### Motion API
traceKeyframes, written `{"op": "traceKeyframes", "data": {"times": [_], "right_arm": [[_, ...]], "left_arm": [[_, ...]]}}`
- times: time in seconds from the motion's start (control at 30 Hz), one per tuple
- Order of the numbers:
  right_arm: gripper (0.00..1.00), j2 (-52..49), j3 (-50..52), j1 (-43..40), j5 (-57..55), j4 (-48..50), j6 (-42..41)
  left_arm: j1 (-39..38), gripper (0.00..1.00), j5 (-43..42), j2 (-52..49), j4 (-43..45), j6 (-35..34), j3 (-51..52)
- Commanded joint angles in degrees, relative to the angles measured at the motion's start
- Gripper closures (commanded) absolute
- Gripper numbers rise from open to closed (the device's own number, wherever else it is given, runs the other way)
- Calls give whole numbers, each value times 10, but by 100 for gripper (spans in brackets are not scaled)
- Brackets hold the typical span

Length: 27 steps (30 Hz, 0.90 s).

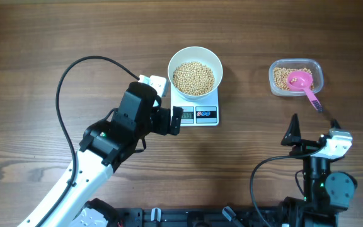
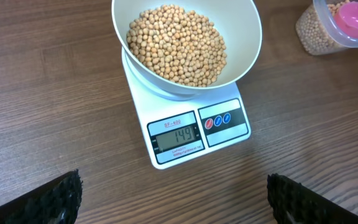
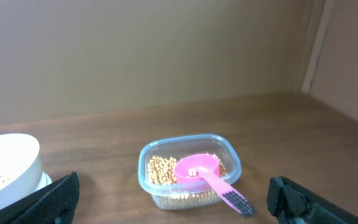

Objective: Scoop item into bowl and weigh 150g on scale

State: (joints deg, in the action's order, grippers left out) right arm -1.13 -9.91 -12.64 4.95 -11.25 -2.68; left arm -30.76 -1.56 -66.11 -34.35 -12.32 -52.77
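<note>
Left pincer (image 2: 173,202): jaws fully apart, gripping nothing. It hangs over the table (image 1: 43,38) near the scale (image 1: 210,106), at that unit's 8 o'clock. In the left wrist view its two fingertips sit at the lower corners, with bare wood between them.

Right pincer (image 3: 176,208): jaws fully apart, gripping nothing. It stands at 6 o'clock of the tub (image 1: 317,70), clear of it.

Scale: white, square, resting on the table at about 12 o'clock of the table centre. The bowl (image 1: 176,60) sits upright on its platform and covers most of it.

Tub: clear plastic with rounded corners, well apart from the scale at its 3 o'clock.

Scoop (image 1: 299,80): pink. Its cup lies inside the tub; its dark-tipped handle crosses the rim toward 5 o'clock.

Display (image 2: 177,137): on the scale's 6 o'clock edge, reading 149. The button panel (image 2: 217,121) sits just beside it at 3 o'clock.

Beans (image 1: 193,77): a heap fills the bowl well below its rim. A deep layer covers the tub floor around the scoop.
</note>
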Motion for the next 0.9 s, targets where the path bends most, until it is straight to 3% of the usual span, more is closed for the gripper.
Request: {"op": "traceKeyframes", "data": {"times": [0.0, 0.2, 0.87], "right_arm": [[0, 9, 44, 3, 11, 49, 9], [1, 9, 94, 3, 13, 128, 10], [0, 9, 96, 7, 26, 116, -21]], "left_arm": [[-3, 0, -5, -3, 2, 1, -9], [-3, 0, -5, -3, 2, 1, -9], [-3, 0, -5, -3, 2, 1, -9]]}}
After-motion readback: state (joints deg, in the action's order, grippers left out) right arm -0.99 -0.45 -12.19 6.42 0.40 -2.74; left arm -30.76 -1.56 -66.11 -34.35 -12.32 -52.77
